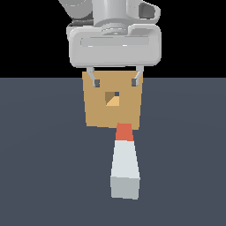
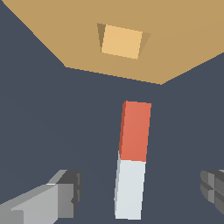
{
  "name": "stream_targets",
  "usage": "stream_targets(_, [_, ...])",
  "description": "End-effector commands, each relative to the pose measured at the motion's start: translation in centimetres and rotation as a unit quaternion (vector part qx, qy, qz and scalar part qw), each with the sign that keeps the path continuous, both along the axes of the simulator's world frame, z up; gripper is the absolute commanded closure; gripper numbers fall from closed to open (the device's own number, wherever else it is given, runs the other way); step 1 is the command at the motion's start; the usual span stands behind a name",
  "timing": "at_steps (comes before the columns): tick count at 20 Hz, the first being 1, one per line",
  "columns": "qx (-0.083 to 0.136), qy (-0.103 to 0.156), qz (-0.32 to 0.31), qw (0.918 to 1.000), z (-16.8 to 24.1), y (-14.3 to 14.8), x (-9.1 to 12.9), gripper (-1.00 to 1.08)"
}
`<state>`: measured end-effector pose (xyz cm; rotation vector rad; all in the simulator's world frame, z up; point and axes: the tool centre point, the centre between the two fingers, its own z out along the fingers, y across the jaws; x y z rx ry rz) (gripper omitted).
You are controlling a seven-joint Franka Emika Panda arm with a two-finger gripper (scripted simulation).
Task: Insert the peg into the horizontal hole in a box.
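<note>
Gripper [image 2: 140, 197] is wide open and empty, with the peg [image 2: 131, 162] lying below its fingers, long axis pointing at the box [image 2: 183, 39].

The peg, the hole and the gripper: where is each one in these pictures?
peg [image 1: 125, 163]: exterior view, on its pale grey shaft.
hole [image 1: 112, 98]: exterior view, at the opening's middle.
gripper [image 1: 115, 81]: exterior view, midway between its fingertips.

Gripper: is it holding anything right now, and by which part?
Nothing is held. The gripper is open, its fingers apart above the peg, not touching it.
</note>
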<state>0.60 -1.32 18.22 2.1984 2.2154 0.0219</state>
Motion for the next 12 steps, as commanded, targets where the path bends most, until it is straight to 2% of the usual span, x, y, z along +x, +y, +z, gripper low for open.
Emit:
stream_targets(1, [0.0,0.0,0.0,1.0,0.0,0.0,0.0,-0.92])
stream_targets(6, [0.0,0.001,-0.003,1.0,-0.8,-0.7,0.1,-0.92])
stream_targets(12, [0.0,0.004,-0.016,0.9999,-3.8,-3.2,0.6,-0.92])
